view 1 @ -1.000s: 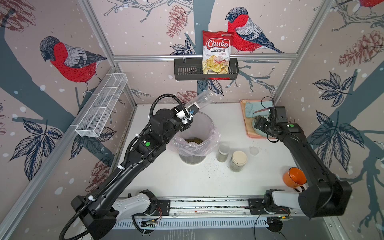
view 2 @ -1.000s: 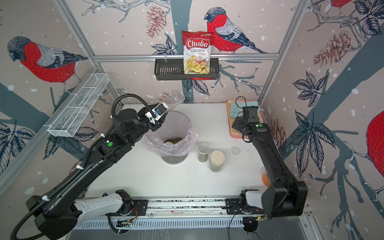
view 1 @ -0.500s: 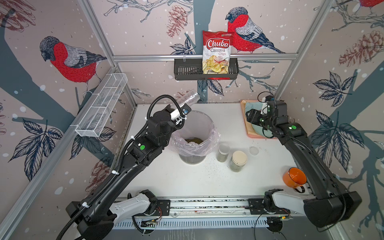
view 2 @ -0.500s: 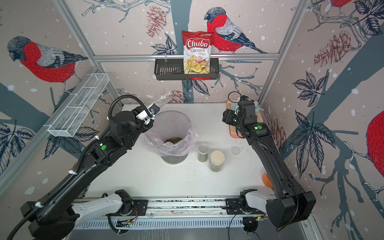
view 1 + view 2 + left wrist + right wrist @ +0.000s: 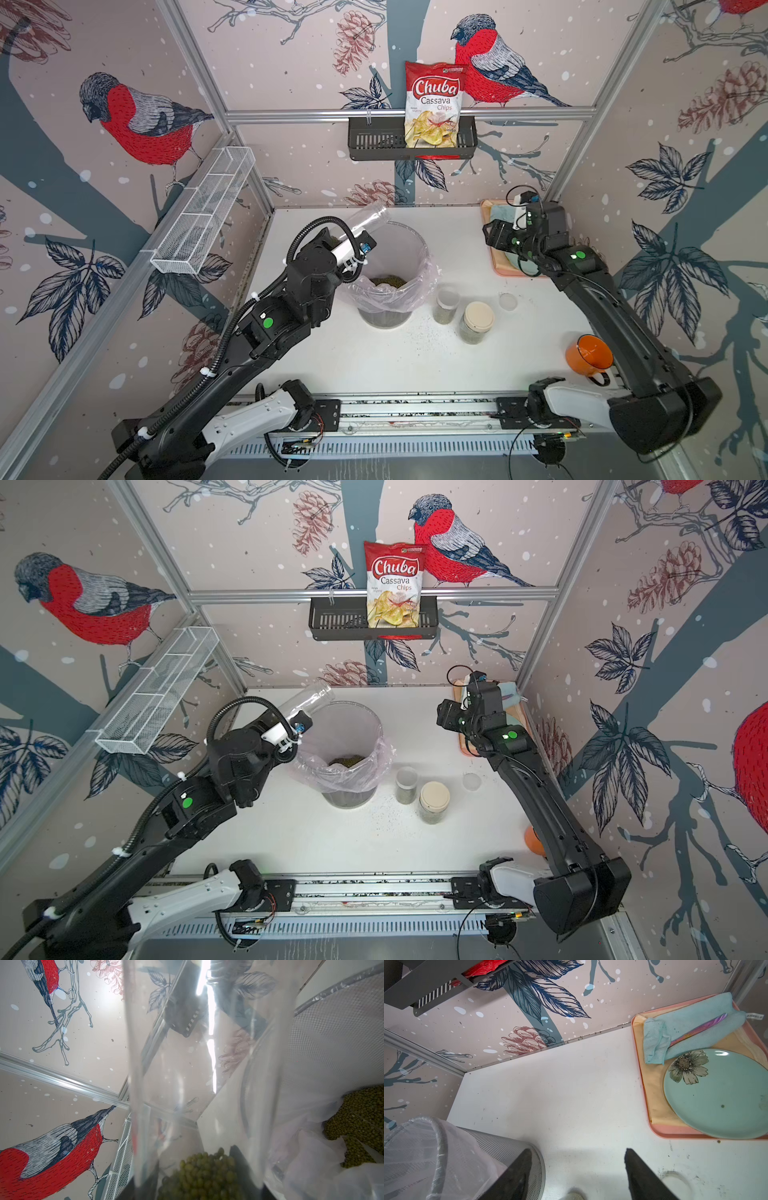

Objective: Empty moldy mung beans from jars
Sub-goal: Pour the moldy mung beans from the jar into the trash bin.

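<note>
My left arm comes in from the front left with the elbow bent and the wrist hard against the left side of the bin (image 5: 409, 249). The left hand (image 5: 341, 243) pinches the tall tube jar (image 5: 368, 220) near its closed end. The tube is tilted, open mouth higher, aimed up and toward the back wall by the bin's rear left rim. In the wrist view a clump of mung beans (image 5: 203, 1172) sits in the tube's low end. A bean heap (image 5: 388, 281) lies in the bin's liner.

The right arm runs up the right side, with its wrist over the worktop (image 5: 374, 365) just left of the tray (image 5: 511, 272). The right hand (image 5: 577, 1151) is spread, with nothing between the fingers.

The short jar (image 5: 446, 305) is open with beans inside. It stands right of the bin, and the lidded jar (image 5: 477, 322) is just beside it.

Against a second ago, the left wrist has drawn back left and the tube with it, so its mouth is now left of where it was over the bin's rear rim. The right hand was at the tray edge. It has swung left off it toward the middle. Both standing jars are unmoved.
</note>
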Controlling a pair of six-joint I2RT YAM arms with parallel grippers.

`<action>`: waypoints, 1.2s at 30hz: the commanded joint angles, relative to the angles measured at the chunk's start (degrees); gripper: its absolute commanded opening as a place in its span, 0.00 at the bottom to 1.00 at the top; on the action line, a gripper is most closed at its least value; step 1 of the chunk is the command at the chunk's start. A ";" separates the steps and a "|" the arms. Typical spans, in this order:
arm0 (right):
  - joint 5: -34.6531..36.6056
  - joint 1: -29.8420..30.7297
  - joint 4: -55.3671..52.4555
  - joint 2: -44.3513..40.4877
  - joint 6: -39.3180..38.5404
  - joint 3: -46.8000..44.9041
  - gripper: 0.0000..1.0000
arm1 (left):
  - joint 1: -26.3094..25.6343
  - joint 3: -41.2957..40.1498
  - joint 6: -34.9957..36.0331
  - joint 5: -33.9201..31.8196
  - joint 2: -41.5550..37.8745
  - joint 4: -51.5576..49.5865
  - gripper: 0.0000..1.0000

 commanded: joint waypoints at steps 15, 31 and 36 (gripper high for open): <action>1.86 7.87 1.67 3.69 -3.21 7.72 0.70 | -0.04 -8.27 20.30 -7.92 -5.06 12.36 0.36; 3.40 13.87 1.21 7.61 -5.57 12.55 0.70 | 0.80 -12.93 34.15 -1.00 -8.40 17.07 0.38; 2.54 14.55 0.57 9.23 -8.82 15.45 0.70 | 2.13 -12.59 35.72 -0.25 -7.62 16.38 0.38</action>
